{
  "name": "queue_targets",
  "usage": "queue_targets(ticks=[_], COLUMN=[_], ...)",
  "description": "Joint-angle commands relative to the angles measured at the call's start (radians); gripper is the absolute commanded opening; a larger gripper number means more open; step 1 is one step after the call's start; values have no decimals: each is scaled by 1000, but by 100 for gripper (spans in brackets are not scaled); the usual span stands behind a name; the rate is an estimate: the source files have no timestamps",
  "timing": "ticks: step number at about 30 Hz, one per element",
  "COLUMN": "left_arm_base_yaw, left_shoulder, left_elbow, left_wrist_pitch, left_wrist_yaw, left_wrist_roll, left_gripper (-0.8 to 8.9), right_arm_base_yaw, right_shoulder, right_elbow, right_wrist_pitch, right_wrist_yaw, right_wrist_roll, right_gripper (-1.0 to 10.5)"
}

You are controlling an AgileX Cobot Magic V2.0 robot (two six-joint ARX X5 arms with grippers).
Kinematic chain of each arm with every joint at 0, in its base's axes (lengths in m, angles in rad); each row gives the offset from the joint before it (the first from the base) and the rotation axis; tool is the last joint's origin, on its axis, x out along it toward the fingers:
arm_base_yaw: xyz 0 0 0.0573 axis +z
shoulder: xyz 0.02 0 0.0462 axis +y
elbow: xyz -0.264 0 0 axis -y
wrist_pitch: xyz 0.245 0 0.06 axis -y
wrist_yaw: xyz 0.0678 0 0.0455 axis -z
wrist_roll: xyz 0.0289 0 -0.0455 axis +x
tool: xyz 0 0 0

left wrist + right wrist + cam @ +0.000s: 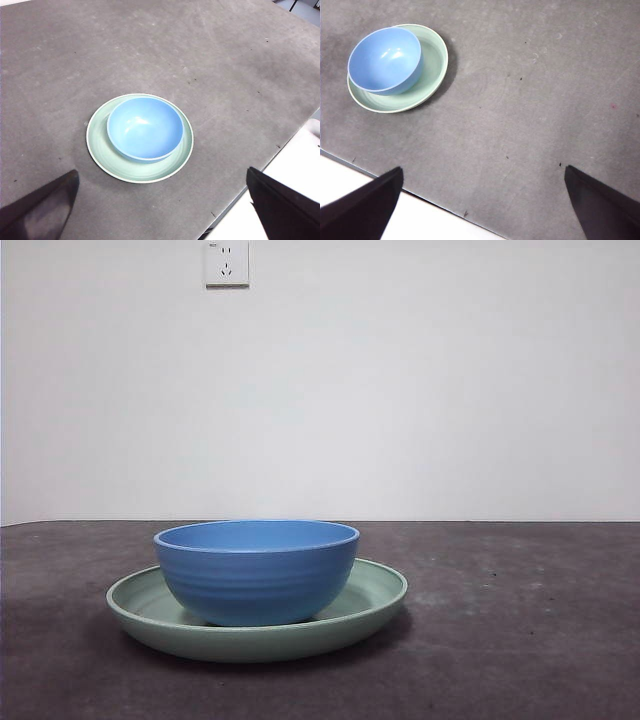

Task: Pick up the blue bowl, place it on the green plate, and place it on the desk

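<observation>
**Bowl sits on plate, both arms held back**

Taken left to right in the front view: bare desk [60,660], then the green plate [375,605] with the blue bowl [257,570] standing upright inside it, then more bare desk. A wall socket [226,263] hangs above. The bowl rests slightly off the plate's centre, nearer one rim, as a set-down from above might leave it.

The left gripper [160,210] hangs high and off to the side of the stack, jaws spread wide and holding nothing. The right gripper [482,205] waits well apart, also wide and empty. The stacking step looks done; lifting the bowl back to the desk probably remains.
</observation>
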Motion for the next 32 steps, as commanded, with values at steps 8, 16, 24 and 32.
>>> queue_targets(ticks=[8,16,24,32], left_arm_base_yaw=[-5,-5,38,309], left_shoulder=[3,3,-15,-84], left_elbow=[14,14,0,-179], left_wrist_pitch=[-8,-8,8,257], left_wrist_yaw=[0,0,1,3], left_wrist_roll=[-2,-2,-3,61], left_gripper=[33,33,33,33], right_arm_base_yaw=[8,8,8,8], right_shoulder=[2,2,2,2], right_elbow=[10,10,10,10], right_wrist_pitch=[24,24,24,24], right_wrist_yaw=[4,4,4,4], right_wrist_roll=[8,8,8,8], right_gripper=[29,29,29,29])
